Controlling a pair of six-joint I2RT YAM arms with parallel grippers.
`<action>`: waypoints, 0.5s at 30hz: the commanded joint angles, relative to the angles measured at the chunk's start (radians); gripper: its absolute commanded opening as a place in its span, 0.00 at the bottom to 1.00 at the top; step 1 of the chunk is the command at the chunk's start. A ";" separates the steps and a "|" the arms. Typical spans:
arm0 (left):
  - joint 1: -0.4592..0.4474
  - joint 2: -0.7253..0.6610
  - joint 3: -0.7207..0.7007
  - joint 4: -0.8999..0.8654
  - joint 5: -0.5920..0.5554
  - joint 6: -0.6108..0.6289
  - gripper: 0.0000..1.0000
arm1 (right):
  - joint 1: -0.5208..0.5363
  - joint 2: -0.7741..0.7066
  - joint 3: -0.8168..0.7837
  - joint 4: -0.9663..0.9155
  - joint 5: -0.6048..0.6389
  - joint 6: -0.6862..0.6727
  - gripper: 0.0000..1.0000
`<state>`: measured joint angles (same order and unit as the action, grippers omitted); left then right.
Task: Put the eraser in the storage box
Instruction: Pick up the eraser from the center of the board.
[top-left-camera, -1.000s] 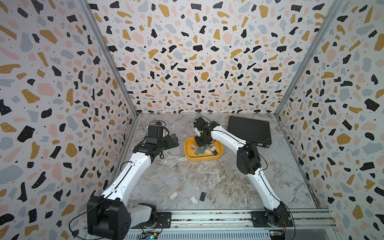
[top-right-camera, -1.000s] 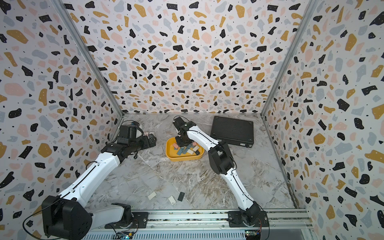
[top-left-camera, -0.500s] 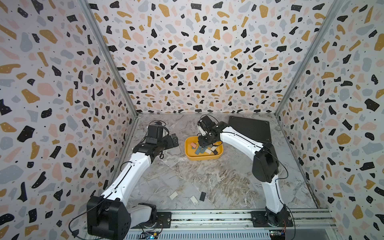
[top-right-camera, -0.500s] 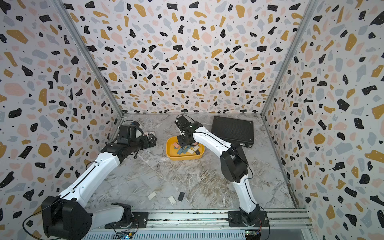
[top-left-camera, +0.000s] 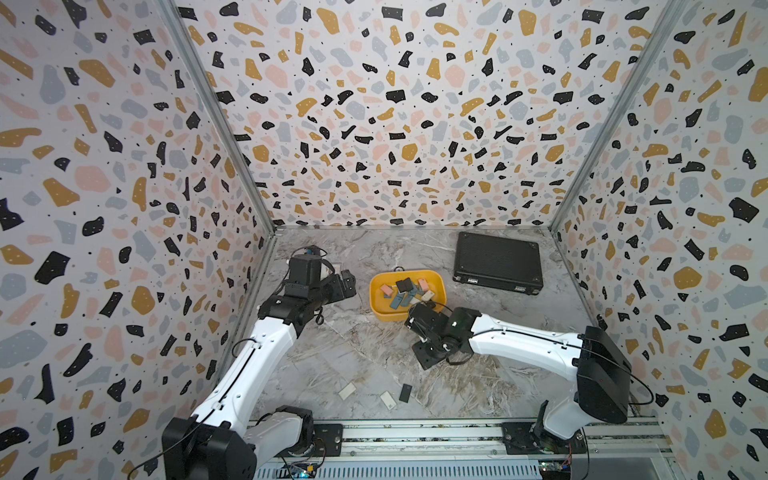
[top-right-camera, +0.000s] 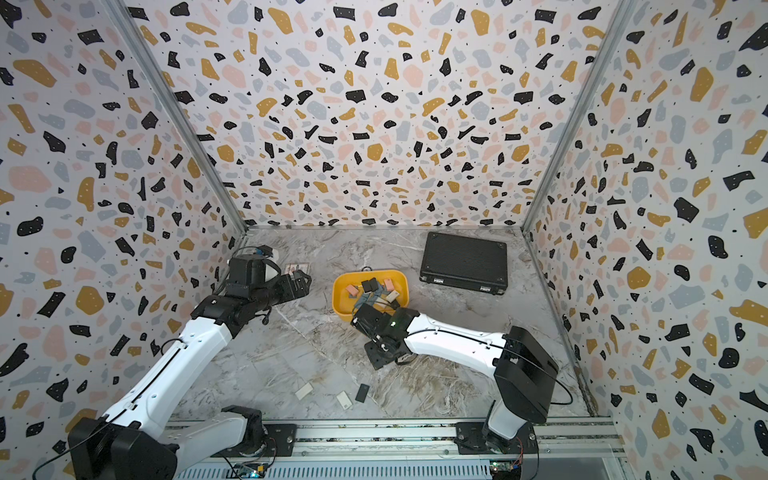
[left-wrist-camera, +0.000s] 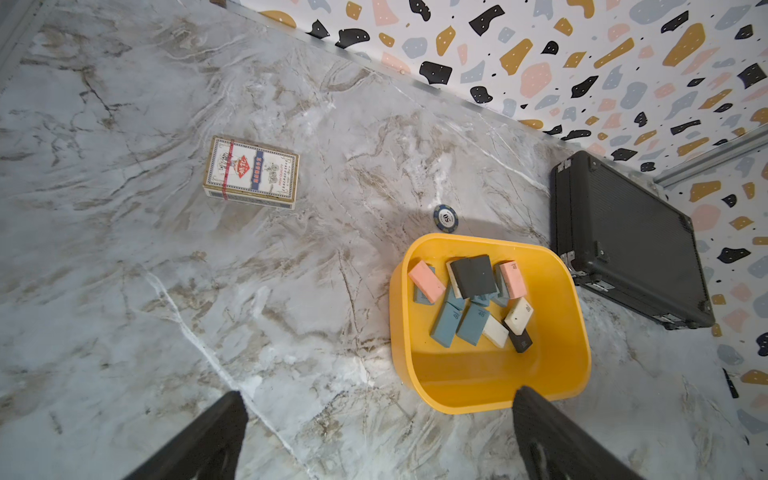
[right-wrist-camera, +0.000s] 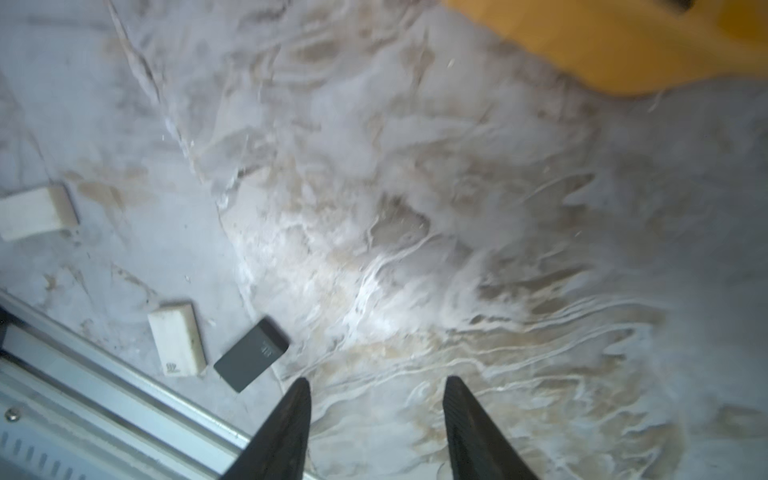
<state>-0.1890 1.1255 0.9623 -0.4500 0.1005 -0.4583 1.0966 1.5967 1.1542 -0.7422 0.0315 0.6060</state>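
Top views, both: storage box (top-left-camera: 379, 311) sits mid-table, lidless, holding a heap of pink, blue, white and black erasers (top-left-camera: 405, 291). We note three more lying loose on the marble tabletop (top-left-camera: 365, 353) near the front rail (top-left-camera: 415, 432): a white eraser (top-left-camera: 347, 390), a second white eraser (top-left-camera: 387, 400) and a black eraser (top-left-camera: 405, 392) just beside it. Right gripper (top-left-camera: 428, 359) hangs over bare marble between the box and those three, touching none. Left gripper (top-left-camera: 347, 284) is off the box's left side, apart from it. Black case (top-left-camera: 496, 266) lies behind and right of the box. A card pack (top-right-camera: 298, 267) shows in a top view by the left gripper.

Left wrist view: left gripper (left-wrist-camera: 378, 392) jaws spread wide, nothing between. Past them we see the storage box (left-wrist-camera: 478, 374), a poker chip (left-wrist-camera: 445, 217) just outside its rim, and the card pack (left-wrist-camera: 251, 172) well apart.

Right wrist view: right gripper (right-wrist-camera: 377, 381) jaws parted and empty over marble. Black eraser (right-wrist-camera: 251, 355) lies near one finger, not touching. The box (right-wrist-camera: 602, 50) is blurred.
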 joint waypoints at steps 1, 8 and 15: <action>0.008 -0.029 -0.015 0.018 0.037 -0.018 0.99 | 0.031 -0.061 -0.065 0.043 -0.094 0.138 0.54; 0.007 -0.090 -0.036 -0.004 0.031 -0.017 0.99 | 0.062 -0.031 -0.137 0.138 -0.249 0.176 0.54; 0.008 -0.135 -0.045 -0.032 0.010 -0.010 1.00 | 0.062 0.067 -0.122 0.214 -0.361 0.174 0.54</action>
<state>-0.1860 1.0103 0.9310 -0.4747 0.1223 -0.4717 1.1561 1.6344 1.0180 -0.5617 -0.2623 0.7643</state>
